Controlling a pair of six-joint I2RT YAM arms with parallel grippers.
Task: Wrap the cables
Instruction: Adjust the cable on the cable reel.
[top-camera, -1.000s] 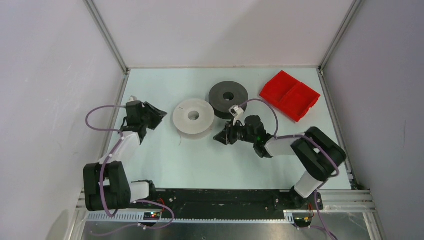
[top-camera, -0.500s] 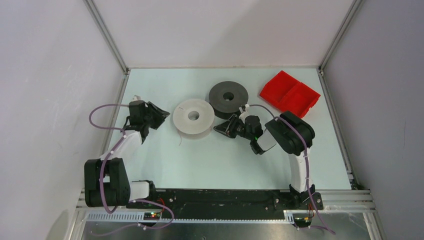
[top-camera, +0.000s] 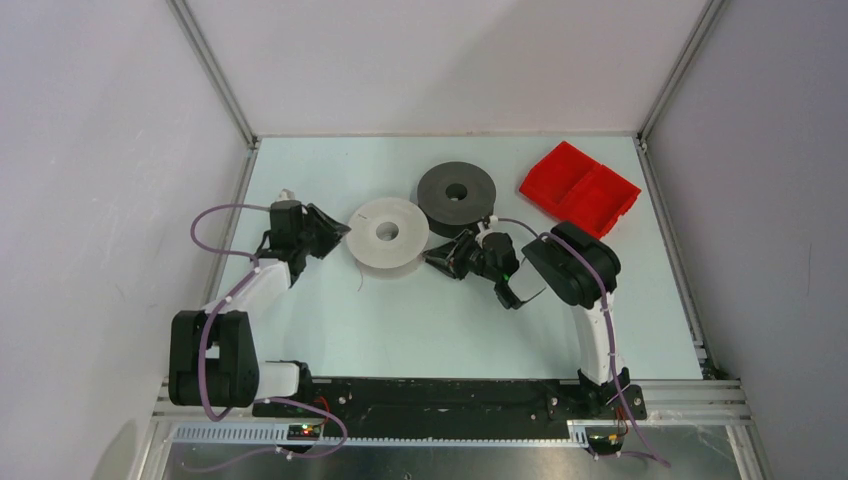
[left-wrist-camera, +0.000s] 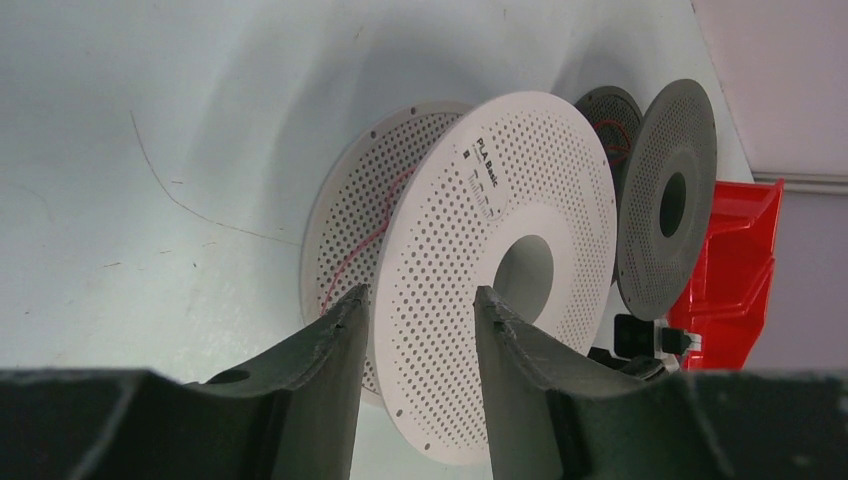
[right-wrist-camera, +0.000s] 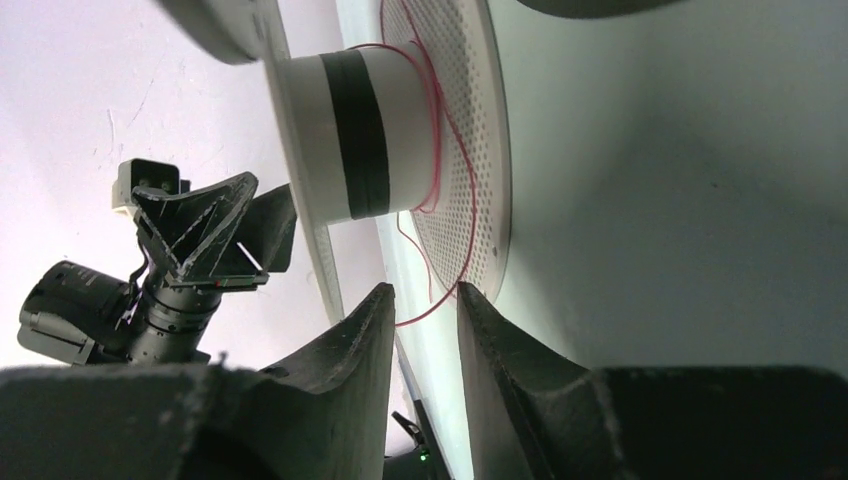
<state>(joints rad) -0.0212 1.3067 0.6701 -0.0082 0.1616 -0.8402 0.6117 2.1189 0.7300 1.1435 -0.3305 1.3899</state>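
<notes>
The white spool (top-camera: 387, 232) lies flat mid-table, and the dark grey spool (top-camera: 457, 194) lies just behind it. My left gripper (top-camera: 338, 231) is open at the white spool's left edge. In the left wrist view, the rim of the perforated flange (left-wrist-camera: 500, 250) sits in the gap of the left gripper (left-wrist-camera: 420, 292). My right gripper (right-wrist-camera: 425, 290) is open by a narrow gap at the spool's right edge (top-camera: 432, 257). A thin pinkish cable (right-wrist-camera: 440, 150) loops from the core (right-wrist-camera: 350, 130) across the lower flange to just beyond the right fingertips. A loose strand (left-wrist-camera: 150, 170) trails on the table.
A red tray (top-camera: 580, 190) sits at the back right, close behind the right arm's elbow. The dark grey spool (left-wrist-camera: 665, 200) carries a few reddish strands. Frame posts and pale walls close the table on the left, back and right.
My left gripper has moved right up to the white spool's edge. The right arm has folded at the elbow, lowering and turning its gripper at the spool's right side.
</notes>
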